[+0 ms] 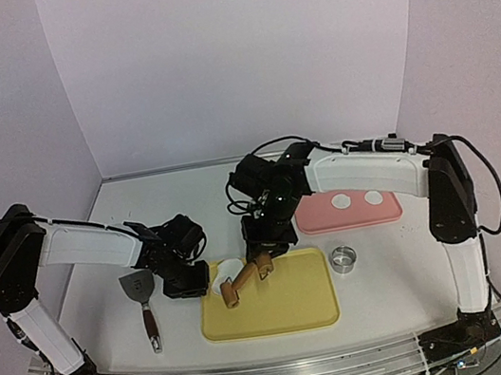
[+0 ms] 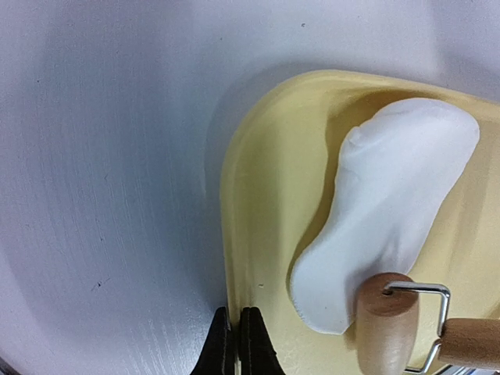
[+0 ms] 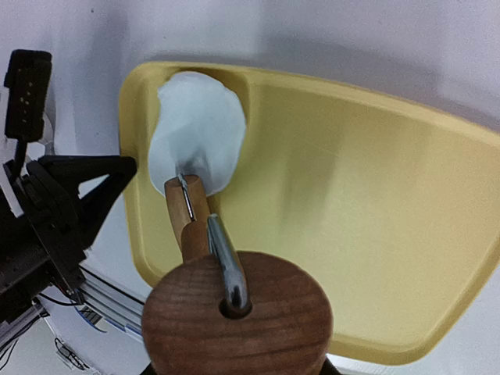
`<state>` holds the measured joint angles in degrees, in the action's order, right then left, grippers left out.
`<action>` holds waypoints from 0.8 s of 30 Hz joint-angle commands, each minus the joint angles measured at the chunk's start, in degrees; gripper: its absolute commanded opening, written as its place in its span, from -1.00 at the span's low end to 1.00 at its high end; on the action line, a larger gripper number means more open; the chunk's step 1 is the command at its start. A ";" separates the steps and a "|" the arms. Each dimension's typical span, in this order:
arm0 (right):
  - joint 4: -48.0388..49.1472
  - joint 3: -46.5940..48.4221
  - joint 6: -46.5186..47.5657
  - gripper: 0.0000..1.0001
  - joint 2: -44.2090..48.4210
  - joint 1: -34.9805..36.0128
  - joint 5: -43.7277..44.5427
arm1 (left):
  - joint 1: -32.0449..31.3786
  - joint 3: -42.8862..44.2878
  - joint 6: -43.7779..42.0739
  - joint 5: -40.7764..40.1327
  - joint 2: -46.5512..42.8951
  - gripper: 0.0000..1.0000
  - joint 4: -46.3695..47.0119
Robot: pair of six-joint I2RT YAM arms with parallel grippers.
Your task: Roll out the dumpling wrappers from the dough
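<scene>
Pale lilac walls (image 1: 238, 55) enclose a white table (image 1: 383, 290), seen from above and from both of my wrists.

Centre: a yellow tray (image 1: 289, 301) lies just in front of my bases. An irregular white dough piece (image 1: 229, 269) sits in its far left corner, against the raised rim.

Right arm: my right gripper (image 1: 267, 242) is clamped on the large drum of a double-ended wooden roller (image 1: 242, 283). The right wrist view shows the large drum's round end close to the lens. The handle runs from it to the small drum, which lies at the edge of the dough.

Left arm: my left gripper (image 1: 194, 279) has its jaws closed on the yellow tray's left rim. Its tips sit on either side of the rim, near the dough but apart from it.

Right of centre: a pink tray (image 1: 314, 220) lies beyond the yellow tray's far right corner. It carries the two dumpling wrappers (image 1: 339, 200), flat white discs lying side by side, apart from each other.

Also on the table: a metal ring cutter (image 1: 344, 258) stands just right of the yellow tray. A spatula (image 1: 139, 293) lies to the left of my left gripper, blade pointing away from my bases.
</scene>
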<state>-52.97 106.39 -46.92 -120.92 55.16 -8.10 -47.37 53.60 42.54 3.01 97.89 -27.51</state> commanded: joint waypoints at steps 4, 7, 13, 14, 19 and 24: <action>-11.69 -8.97 -0.80 -1.00 6.23 0.61 5.15 | 0.09 0.23 1.25 -1.57 -2.17 -1.00 -0.77; -11.66 -9.70 -0.74 -1.00 8.27 0.58 4.78 | 0.08 0.46 0.71 -1.63 -2.28 -1.00 -1.20; -11.19 -2.42 -0.59 -1.00 10.76 0.59 3.15 | 0.13 0.61 0.18 -1.51 -2.83 -1.00 -1.13; -11.08 -1.54 -0.67 -1.00 10.61 0.61 2.99 | 0.03 0.67 0.17 -1.46 -2.80 -1.00 -1.10; -7.79 4.16 -0.88 -1.00 8.68 0.62 2.20 | 0.06 0.88 0.15 -0.85 -2.76 -1.00 -0.93; -6.11 7.55 -0.74 -1.00 4.79 0.64 3.31 | 0.04 0.84 0.00 -0.83 -2.88 -1.00 -1.31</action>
<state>-61.49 109.89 -47.44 -112.84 55.33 -5.69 -47.35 53.60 43.07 2.94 97.45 -28.08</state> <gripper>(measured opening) 0.324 0.007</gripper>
